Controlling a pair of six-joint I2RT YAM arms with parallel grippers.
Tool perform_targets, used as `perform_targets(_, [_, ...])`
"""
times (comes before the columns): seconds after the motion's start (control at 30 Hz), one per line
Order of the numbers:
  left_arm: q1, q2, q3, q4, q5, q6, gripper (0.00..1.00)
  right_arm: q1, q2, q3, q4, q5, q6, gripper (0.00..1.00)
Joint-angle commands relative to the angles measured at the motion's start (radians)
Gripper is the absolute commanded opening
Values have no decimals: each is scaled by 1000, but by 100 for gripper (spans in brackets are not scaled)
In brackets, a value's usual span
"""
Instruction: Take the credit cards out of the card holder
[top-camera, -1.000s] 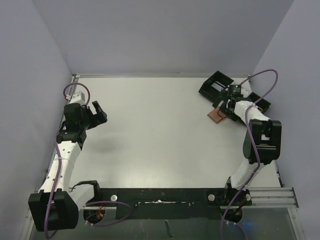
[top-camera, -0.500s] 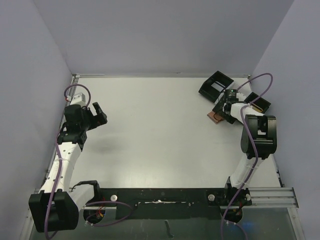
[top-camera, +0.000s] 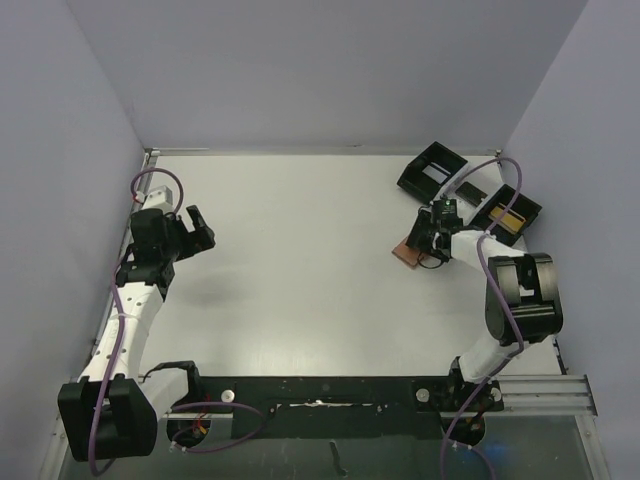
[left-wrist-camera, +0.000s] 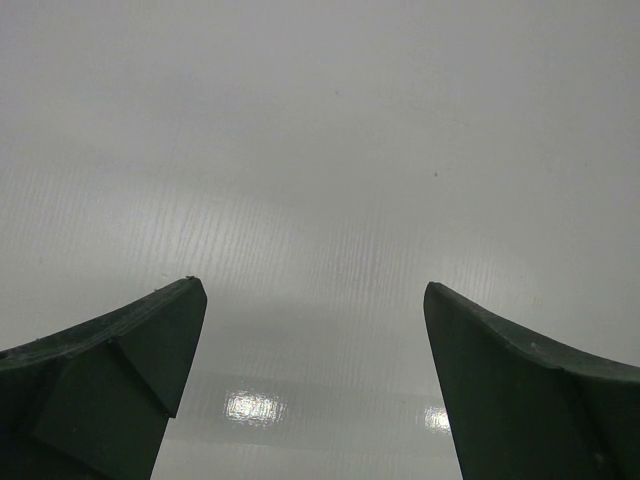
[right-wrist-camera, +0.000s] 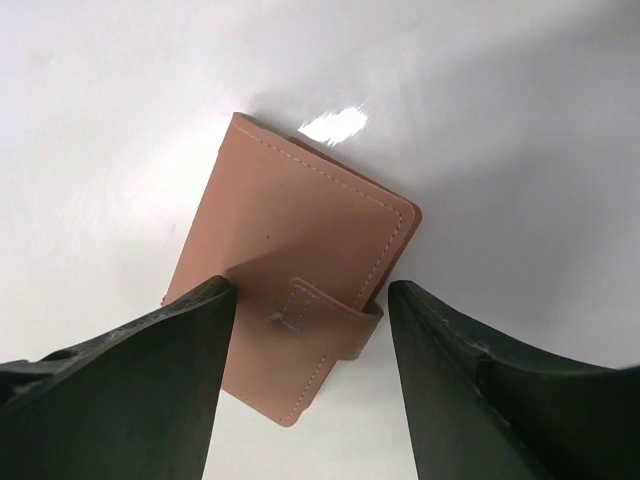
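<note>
The wallet (right-wrist-camera: 300, 225) lies closed right of the surface's (top-camera: 300, 260) centre, about halfway back. The right pincer (right-wrist-camera: 310, 288) straddles it, grip unclear. The left pincer (left-wrist-camera: 315, 300) is wide and empty.

Your top camera looks down from high at the near edge over the whole table (top-camera: 300, 290), left wrist close above bare table, right wrist close above the card holder (right-wrist-camera: 300, 250), shared with top (top-camera: 406, 252).
</note>
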Motion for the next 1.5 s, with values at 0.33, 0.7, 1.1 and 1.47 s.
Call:
perform_targets(0.33, [8,-10,-6,95,42,26,91,-112,-186,-97,53,-315,60,63])
perform_targets(0.7, [8,9,-5,96,51,19,90,-137,-55,-101,112,-414,109,56])
perform_targets(1.1, [9,43,5,85,66,12,90,-179,-31,-157,203,-477,108,35])
perform_targets(1.47, [9,85,26,64,77,-12,90,-113,-146,-113,107,-423,-47,10])
